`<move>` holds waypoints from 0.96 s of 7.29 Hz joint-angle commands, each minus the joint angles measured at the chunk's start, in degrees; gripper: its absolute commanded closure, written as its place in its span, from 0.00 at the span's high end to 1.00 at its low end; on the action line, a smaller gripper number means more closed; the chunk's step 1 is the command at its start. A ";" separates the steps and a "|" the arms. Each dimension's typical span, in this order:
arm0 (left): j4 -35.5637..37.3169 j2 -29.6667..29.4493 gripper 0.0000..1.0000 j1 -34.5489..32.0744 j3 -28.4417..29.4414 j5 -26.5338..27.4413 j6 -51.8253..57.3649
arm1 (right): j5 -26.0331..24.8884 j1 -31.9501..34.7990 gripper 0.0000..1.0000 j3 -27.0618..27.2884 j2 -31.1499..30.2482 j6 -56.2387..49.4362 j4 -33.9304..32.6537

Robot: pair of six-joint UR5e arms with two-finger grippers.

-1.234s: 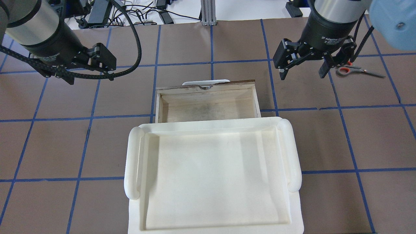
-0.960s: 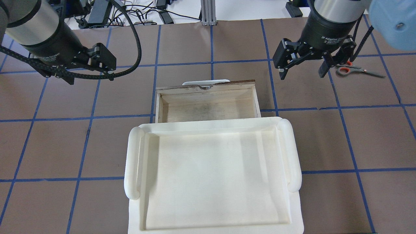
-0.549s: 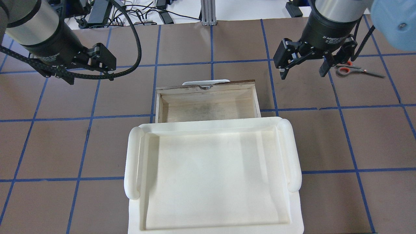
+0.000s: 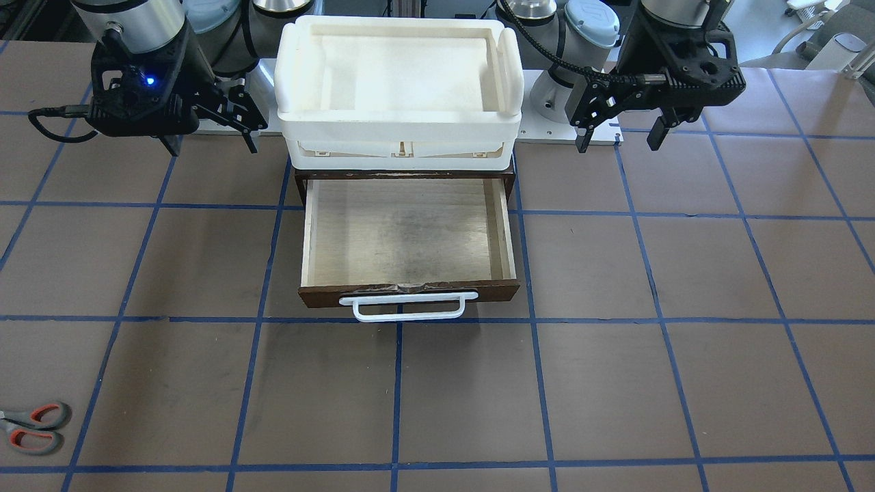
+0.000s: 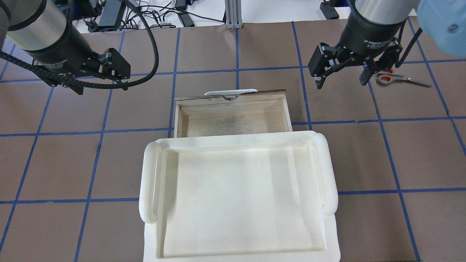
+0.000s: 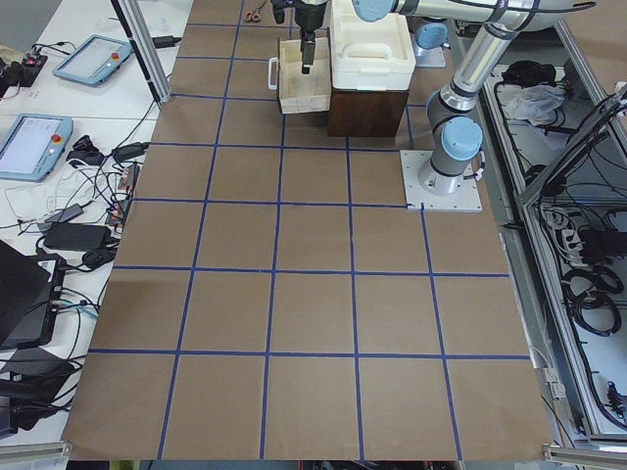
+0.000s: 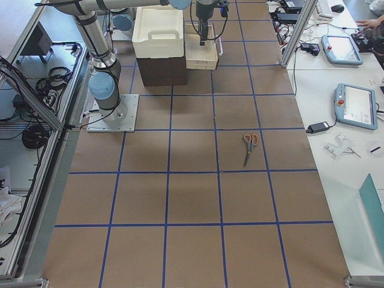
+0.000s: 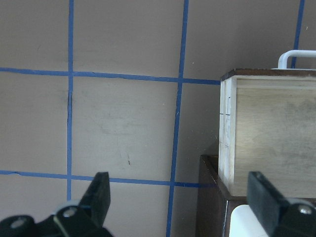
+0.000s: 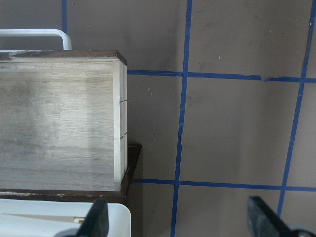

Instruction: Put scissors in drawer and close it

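The scissors (image 5: 385, 79) lie flat on the table at the far right, blades pointing right; they also show in the front view (image 4: 31, 427) and the right side view (image 7: 250, 144). The dark brown drawer (image 5: 233, 118) stands pulled open, its pale plywood inside (image 4: 403, 232) empty, with the white bar handle (image 4: 408, 307) on its front. My right gripper (image 5: 342, 80) is open and empty, hovering just left of the scissors' handles. My left gripper (image 5: 102, 87) is open and empty, left of the drawer. The left wrist view (image 8: 271, 133) and right wrist view (image 9: 59, 123) each show a drawer corner.
A large white tray (image 5: 151, 182) sits on the dark cabinet (image 4: 298, 179) that the drawer slides from. The table is brown with blue tape lines. Cables and power bricks (image 5: 109, 14) lie beyond the far edge.
My right gripper has barely moved, still open. The left gripper, the drawer and the scissors have not moved.
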 commanded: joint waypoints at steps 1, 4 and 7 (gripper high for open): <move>0.09 0.00 1.00 0.00 0.00 -0.02 0.00 | -0.41 -0.12 1.00 -0.10 -0.15 -0.66 -0.18; 0.09 0.00 1.00 0.00 0.00 -0.02 0.00 | 0.37 -0.30 1.00 -0.01 -0.06 -1.01 0.17; 0.09 0.00 1.00 0.00 0.00 -0.02 0.00 | -0.41 -0.30 1.00 -0.01 0.03 -6.02 -0.44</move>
